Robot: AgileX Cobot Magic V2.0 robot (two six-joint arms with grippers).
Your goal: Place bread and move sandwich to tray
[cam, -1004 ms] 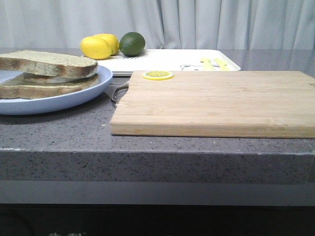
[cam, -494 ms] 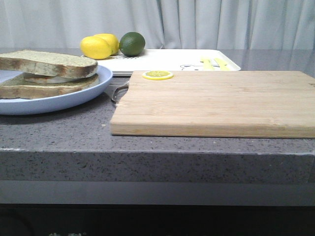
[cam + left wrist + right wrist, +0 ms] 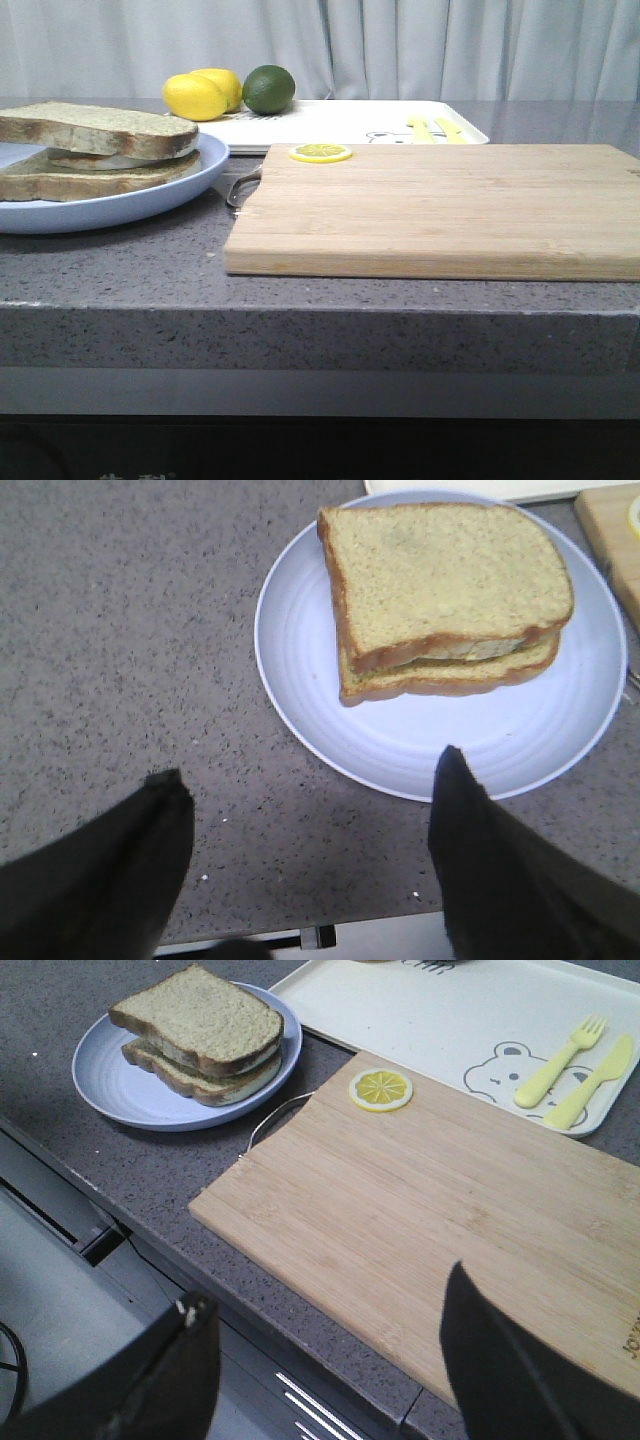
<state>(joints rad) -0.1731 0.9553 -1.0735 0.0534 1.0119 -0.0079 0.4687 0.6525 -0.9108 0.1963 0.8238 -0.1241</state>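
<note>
Sandwich (image 3: 445, 595) sits assembled on the blue plate (image 3: 330, 720); left claw (image 3: 310, 810) and right claw (image 3: 325, 1335) both spread, holding nothing

Grey speckled stone desk (image 3: 130, 262), thick front edge. Pale pleated curtain (image 3: 400, 45) spans the 12 o'clock side. Dark gap beneath. Soft, even light.
</note>
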